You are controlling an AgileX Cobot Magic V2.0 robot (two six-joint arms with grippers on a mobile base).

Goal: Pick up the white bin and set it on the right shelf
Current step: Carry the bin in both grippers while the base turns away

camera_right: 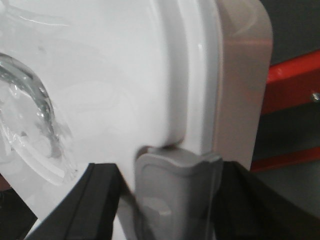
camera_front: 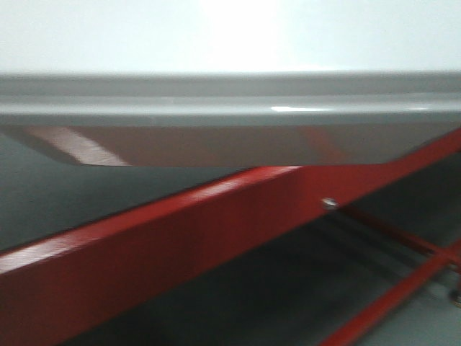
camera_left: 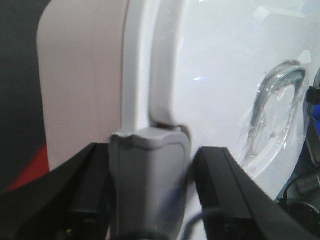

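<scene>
Red-framed table (camera_front: 144,267) (glossy), grey floor (camera_front: 238,303), white bin (camera_front: 230,43) above

No lettering, label, brand, number or sign can be read in any of the three views. The white bin (camera_left: 215,75) shows a glossy side with a handle. The grey latch (camera_left: 150,170) at 6 o'clock in the left wrist view carries no legible mark. The red frame (camera_front: 144,267), running from 8 o'clock towards 3 o'clock in the front view, is plain paint.
</scene>
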